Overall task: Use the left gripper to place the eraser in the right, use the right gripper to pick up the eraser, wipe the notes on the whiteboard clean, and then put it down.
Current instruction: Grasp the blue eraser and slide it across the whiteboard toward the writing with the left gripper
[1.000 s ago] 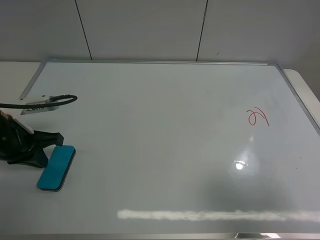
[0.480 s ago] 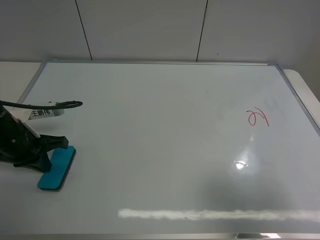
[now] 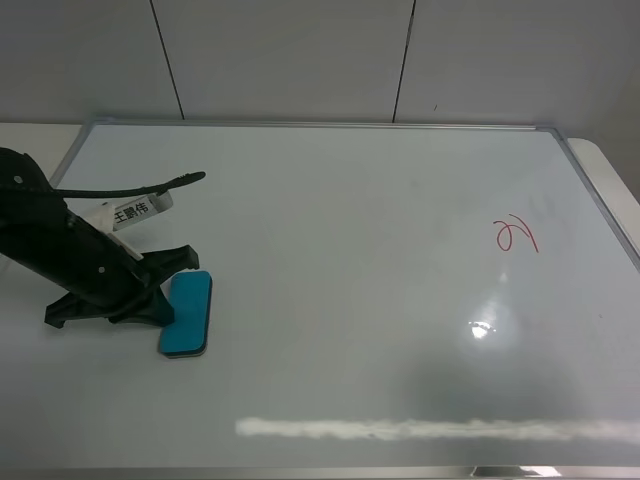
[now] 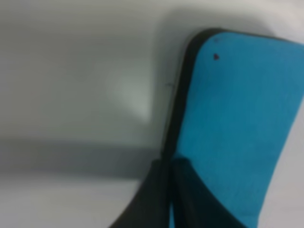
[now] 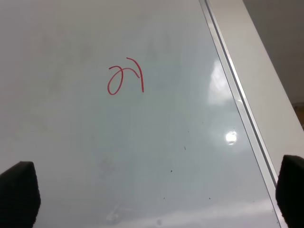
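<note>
The teal-blue eraser [image 3: 187,313] lies flat on the whiteboard [image 3: 330,220] at the left, and fills much of the left wrist view [image 4: 237,128]. My left gripper [image 3: 165,298] is low against the eraser's left long edge. In the left wrist view [image 4: 170,194] its fingertips sit almost together at that edge, so it looks shut. The red notes [image 3: 515,235] are far off at the right of the board. The right wrist view shows the notes [image 5: 124,80] ahead of my right gripper [image 5: 152,199], which is open and empty above the board [image 5: 71,142]. The right arm is out of the exterior view.
The board's silver frame [image 3: 600,205] runs along the right, with white table [image 3: 605,160] beyond it; it also shows in the right wrist view [image 5: 237,99]. A black cable with a white label [image 3: 135,212] trails from the left arm. A grey panelled wall [image 3: 300,60] stands behind.
My left gripper has moved to the right across the board, and the eraser has slid to the right with it and turned more upright. The notes are unchanged.
</note>
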Available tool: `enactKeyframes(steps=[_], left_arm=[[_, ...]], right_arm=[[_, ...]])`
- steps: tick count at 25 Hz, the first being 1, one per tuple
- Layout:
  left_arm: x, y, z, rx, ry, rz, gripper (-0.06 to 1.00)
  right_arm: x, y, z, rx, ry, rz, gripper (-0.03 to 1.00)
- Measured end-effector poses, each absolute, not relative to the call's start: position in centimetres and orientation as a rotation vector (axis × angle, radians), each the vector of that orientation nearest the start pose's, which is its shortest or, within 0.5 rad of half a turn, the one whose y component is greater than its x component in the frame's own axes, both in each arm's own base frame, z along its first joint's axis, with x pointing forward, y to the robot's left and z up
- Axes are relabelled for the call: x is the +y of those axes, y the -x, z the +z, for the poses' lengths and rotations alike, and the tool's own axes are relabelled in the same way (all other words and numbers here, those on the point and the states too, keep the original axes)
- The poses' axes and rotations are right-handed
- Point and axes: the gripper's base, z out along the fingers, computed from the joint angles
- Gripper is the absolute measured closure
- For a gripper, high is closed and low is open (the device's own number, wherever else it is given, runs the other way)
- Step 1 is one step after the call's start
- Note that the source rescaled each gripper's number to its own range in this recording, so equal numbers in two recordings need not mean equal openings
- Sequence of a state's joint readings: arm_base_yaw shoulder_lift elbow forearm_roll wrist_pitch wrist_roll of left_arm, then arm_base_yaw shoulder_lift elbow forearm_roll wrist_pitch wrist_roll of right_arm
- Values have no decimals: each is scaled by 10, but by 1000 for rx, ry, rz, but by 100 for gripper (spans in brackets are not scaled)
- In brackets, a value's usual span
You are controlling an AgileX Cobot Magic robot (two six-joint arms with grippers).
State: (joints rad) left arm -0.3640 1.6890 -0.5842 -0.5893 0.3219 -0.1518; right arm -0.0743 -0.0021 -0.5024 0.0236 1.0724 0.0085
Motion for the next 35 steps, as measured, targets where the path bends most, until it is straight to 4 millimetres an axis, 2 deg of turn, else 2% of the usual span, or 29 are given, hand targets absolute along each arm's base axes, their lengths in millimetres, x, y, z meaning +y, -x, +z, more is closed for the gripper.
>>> enactKeyframes(steps=[5,10,11,17,21,25,29,32,35], left_arm=[[-134,-238,109,2938,485,-522,94],[-167,-260,100,3000,487,-600,94],[-167,-260,100,3000,487,-600,94],[-228,-292,99,2981,415,-751,94],[-275,-305,96,2933,383,-859,94],[-323,-309,90,2880,414,-988,94],[-363,-310,85,2843,382,-1078,94],[-383,-310,89,2809,334,-1126,94],[-389,-311,94,2775,312,-1138,94]], right_arm=[[2,6,277,2050,-84,-13,-3],[2,6,277,2050,-84,-13,-3],[2,6,277,2050,-84,-13,-3],[2,6,277,2050,-84,-13,-3],[2,6,277,2050,-84,-13,-3],[2,6,277,2050,-84,-13,-3],[2,6,277,2050,-84,-13,-3],[2,6,277,2050,-84,-13,-3],[2,6,277,2050,-84,-13,-3]])
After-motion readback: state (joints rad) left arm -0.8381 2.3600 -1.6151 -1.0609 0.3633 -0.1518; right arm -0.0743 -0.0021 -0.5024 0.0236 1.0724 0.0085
